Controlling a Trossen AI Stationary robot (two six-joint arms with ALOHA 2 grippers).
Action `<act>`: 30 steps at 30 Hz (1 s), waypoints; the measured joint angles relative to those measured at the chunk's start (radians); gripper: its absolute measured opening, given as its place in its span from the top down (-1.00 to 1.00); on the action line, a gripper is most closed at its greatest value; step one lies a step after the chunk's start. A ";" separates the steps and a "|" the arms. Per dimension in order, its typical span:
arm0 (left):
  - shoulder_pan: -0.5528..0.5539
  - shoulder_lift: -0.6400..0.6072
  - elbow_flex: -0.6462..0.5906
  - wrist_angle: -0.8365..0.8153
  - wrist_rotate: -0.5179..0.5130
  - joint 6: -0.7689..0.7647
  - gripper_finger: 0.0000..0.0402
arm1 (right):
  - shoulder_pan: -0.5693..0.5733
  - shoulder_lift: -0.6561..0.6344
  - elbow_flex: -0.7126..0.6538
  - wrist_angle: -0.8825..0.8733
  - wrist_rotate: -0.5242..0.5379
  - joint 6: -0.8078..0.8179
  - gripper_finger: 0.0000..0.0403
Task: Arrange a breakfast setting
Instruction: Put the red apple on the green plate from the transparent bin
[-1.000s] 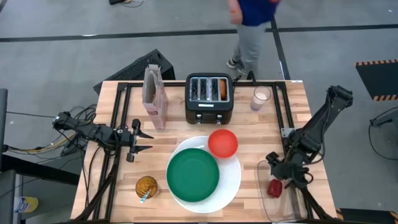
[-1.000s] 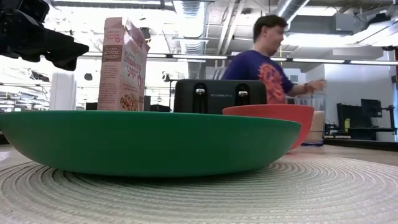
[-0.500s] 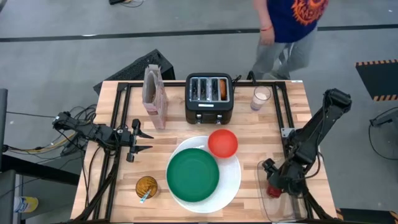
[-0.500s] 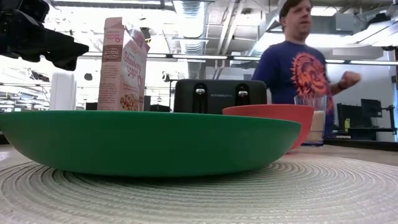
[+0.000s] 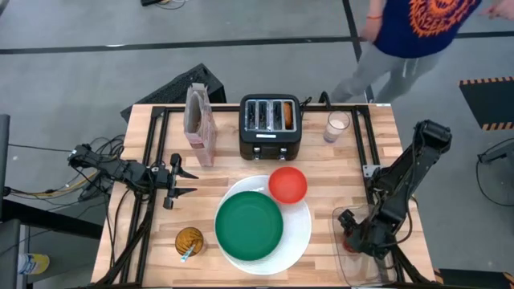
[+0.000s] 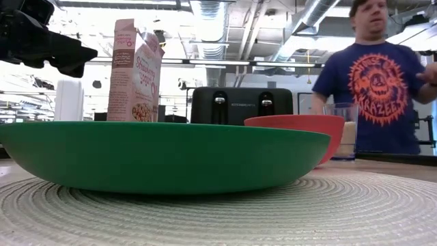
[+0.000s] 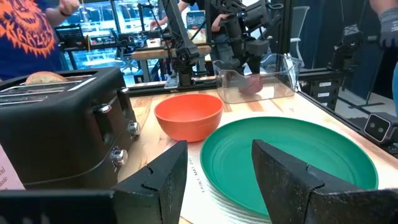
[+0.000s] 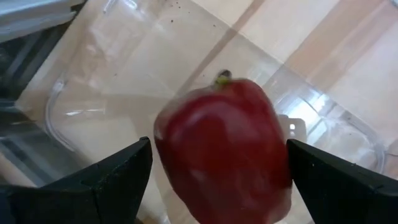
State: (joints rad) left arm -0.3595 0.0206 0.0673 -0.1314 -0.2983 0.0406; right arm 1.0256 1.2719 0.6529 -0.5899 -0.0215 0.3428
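Red fruit (image 8: 224,149) in clear container (image 8: 124,93), between spread right end effector (image 8: 217,177) fingers

there were two plates (image 5: 249,225), one bowl (image 5: 287,184), one toaster (image 5: 271,127), one cereal box (image 5: 200,124), two glasses (image 5: 337,126), one red fruit (image 8: 224,149).

Look at your robot: it has two dark, almost black arms. Each one is made of angular links joined by chunky boxy joints. The left arm (image 5: 120,170) is thin and long, with loose black cables looping off its back end. Its end effector (image 5: 183,183) ends in two flat, black fingers (image 7: 283,177) with slanted tips. The right arm (image 5: 405,172) looks thicker, with a big boxy elbow. Its end effector (image 8: 214,171) has two wide, dark, wedge-shaped fingers (image 8: 118,180).
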 joint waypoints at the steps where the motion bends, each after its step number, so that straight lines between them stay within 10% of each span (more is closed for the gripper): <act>1: 0.000 0.000 0.000 0.000 0.000 0.000 0.15 | 0.000 0.004 0.000 0.001 0.001 0.000 -0.91; 14: 0.000 0.000 0.000 0.000 0.000 0.000 0.15 | -0.002 0.032 0.004 0.001 0.007 0.042 -0.61; 30: 0.000 0.000 0.000 0.000 0.000 0.000 0.15 | -0.055 -0.229 0.091 -0.127 -0.006 0.103 -0.57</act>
State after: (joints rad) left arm -0.3595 0.0207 0.0673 -0.1314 -0.2985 0.0410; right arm 0.9702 1.0430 0.7436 -0.7165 -0.0271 0.4454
